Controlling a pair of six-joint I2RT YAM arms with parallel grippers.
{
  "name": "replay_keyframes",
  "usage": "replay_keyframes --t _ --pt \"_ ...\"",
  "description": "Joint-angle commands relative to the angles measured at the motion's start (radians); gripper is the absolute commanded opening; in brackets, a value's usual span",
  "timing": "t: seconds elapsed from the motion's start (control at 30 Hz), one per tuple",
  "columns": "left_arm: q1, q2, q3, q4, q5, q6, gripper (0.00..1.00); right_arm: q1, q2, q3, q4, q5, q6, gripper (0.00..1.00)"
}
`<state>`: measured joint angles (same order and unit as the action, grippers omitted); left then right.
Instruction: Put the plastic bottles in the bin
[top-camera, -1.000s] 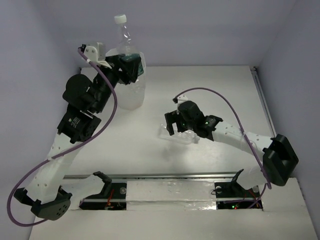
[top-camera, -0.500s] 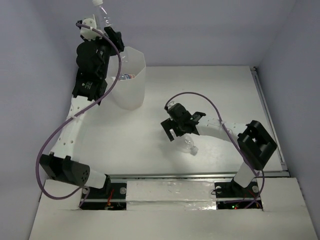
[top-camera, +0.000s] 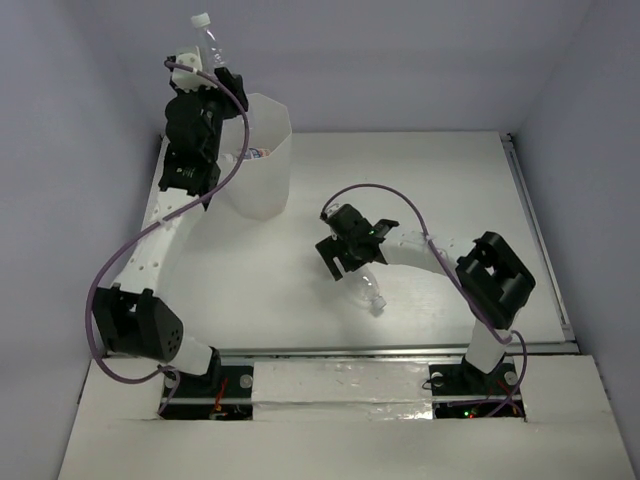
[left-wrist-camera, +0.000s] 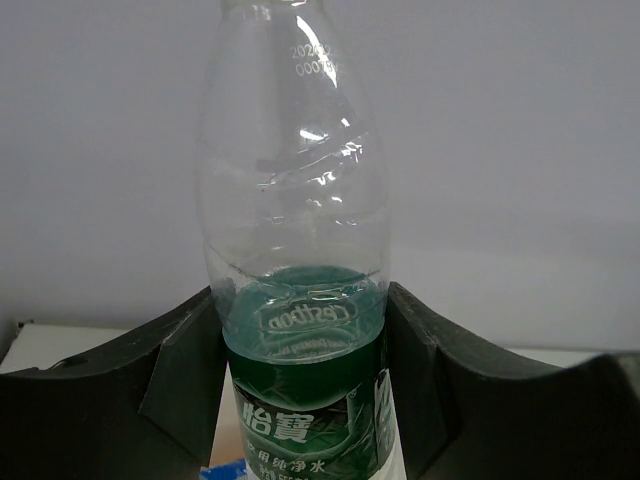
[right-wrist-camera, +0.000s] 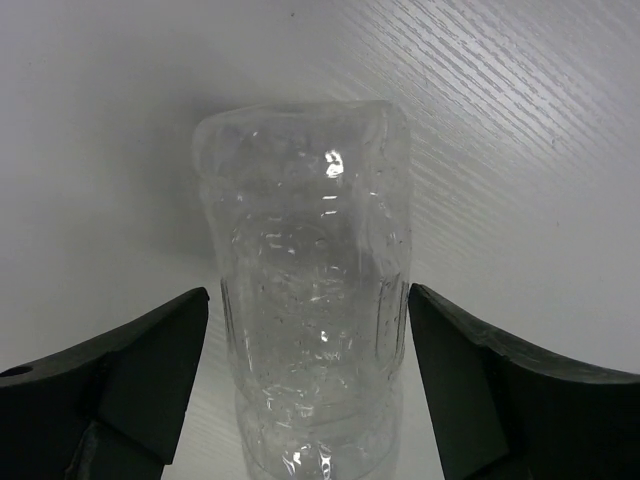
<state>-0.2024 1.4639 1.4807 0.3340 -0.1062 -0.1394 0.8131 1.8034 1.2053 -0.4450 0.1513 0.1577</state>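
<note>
Bottles and bin, seen from above and from both wrists. Green bottle (top-camera: 210, 46), clear-walled with a green label (left-wrist-camera: 300, 420) and a white cap (top-camera: 202, 19), is held upright in the air at the far left, above and just left of the bin (top-camera: 264, 186). The left gripper (top-camera: 222, 82) is clamped on it; the left wrist view shows the left fingers (left-wrist-camera: 185, 370) pressed against opposite sides of the label, the bare upper body rising between them before a blank wall. Bin stands upright on the table (top-camera: 450, 180) at its far left, translucent white, flat-sided, narrowing downward; a third bottle (top-camera: 254, 153) shows dimly inside, near the rim. Clear bottle (top-camera: 370, 292), unlabelled, lies on its side near the middle of the table, its capped end toward the near edge. Right gripper (top-camera: 351, 262) is lowered over the far end of this bottle with the jaws spread, the right fingers (right-wrist-camera: 150, 370) standing one on each side of the body; a thin strip of table shows between one finger and the bottle, so it is straddled, not clamped. The two grippers are well apart
</note>
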Motion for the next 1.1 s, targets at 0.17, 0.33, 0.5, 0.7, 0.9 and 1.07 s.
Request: replay_keyframes --t 0.17,0.33,0.5,0.7,0.9,1.07 --pt "0.001 0.033 -0.131 0.177 -0.016 0.037 0.46 0.006 -0.062 -0.01 0.078 -0.05 0.037 0.73" --pt "0.001 0.036 -0.161 0.189 -0.023 0.027 0.74 0.006 -0.174 -0.044 0.12 -0.059 0.06 0.68" --pt "0.001 0.004 -0.169 0.186 -0.033 0.018 0.9 0.006 -0.303 -0.058 0.147 -0.07 0.077 0.66" --pt "0.001 -0.042 -0.166 0.177 -0.047 0.014 0.88 0.006 -0.45 -0.052 0.19 -0.094 0.1 0.65" --pt "0.001 -0.146 -0.186 0.181 -0.024 -0.049 0.84 0.006 -0.565 -0.024 0.293 -0.122 0.131 0.64" --pt "0.001 -0.278 -0.21 0.137 0.005 -0.126 0.72 0.006 -0.595 0.075 0.435 -0.14 0.175 0.64"
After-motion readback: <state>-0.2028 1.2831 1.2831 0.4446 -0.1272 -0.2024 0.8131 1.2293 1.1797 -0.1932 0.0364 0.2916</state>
